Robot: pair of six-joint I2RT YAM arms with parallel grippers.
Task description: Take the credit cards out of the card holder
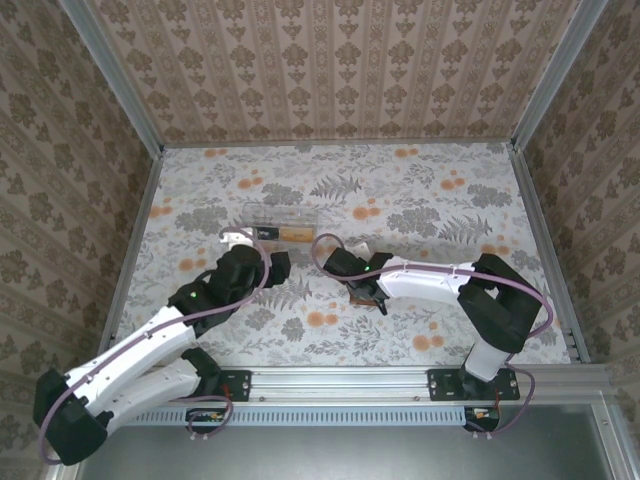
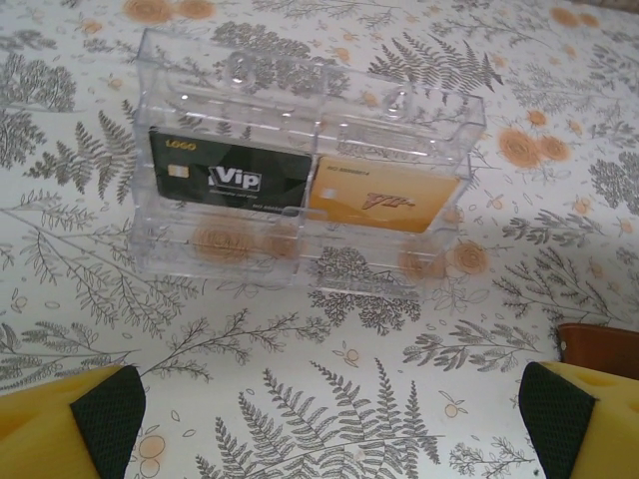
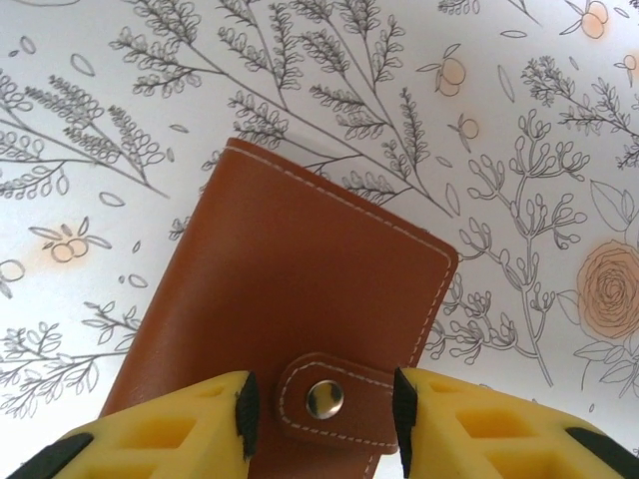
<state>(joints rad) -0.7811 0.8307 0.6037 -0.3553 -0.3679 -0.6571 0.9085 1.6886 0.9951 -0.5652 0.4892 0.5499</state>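
So right gripper [image 3: 321,411] is straddling the snap tab [image 3: 361,384] of the reddish-brown leather card holder [image 3: 290,269], jaws apart; left gripper [image 2: 329,414] is gaping wide.

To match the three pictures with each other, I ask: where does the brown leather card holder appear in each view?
Top external: card holder just right of centre, partly under the right arm.
Left wrist: its corner at the right edge, lower half.
Right wrist: card holder from the centre down to the bottom edge.
Shared landmark: the fern-and-flower table cover.
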